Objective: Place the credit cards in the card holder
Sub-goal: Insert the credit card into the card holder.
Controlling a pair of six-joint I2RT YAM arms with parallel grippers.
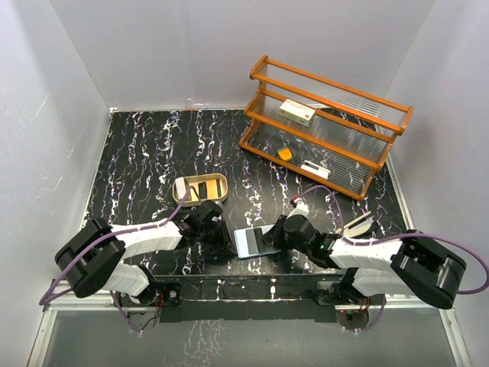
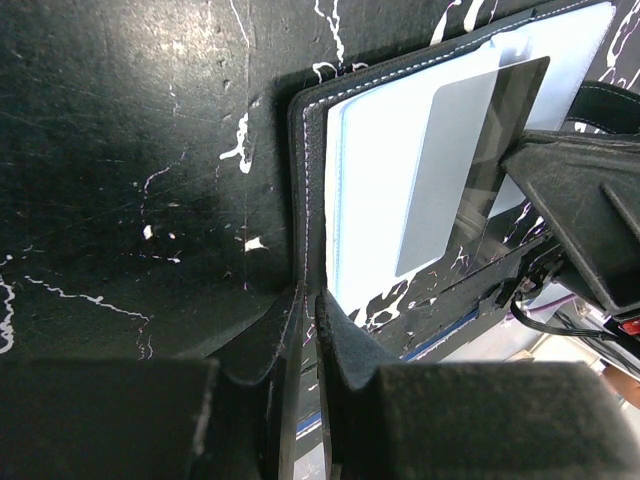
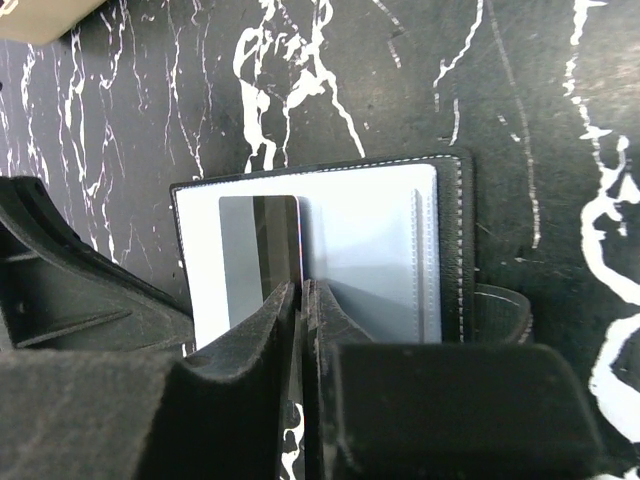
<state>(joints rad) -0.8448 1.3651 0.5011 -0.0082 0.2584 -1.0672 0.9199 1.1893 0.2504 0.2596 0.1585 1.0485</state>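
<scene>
card holder [image 1: 246, 243]: open, pale inside up | grey card [image 3: 250, 245]: over that pale inside

A: Where's the wallet [image 1: 248, 242] lying?
B: It's lying open on the table [image 1: 137, 153], near the front edge, between the left gripper [image 2: 310, 300] and right gripper [image 3: 302, 290]. A card [image 2: 450, 180] is lying over its inside.
A: Tray?
B: The tray [image 1: 177, 188] is sitting behind-left of the wallet, with cards [image 1: 205, 189] lying in it. The rack [image 1: 348, 136] is standing back right, with a box [image 1: 297, 112] sitting on a shelf.

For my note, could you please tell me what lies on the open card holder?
A grey card lies on the card holder; the right gripper hides part of its right side.
</scene>
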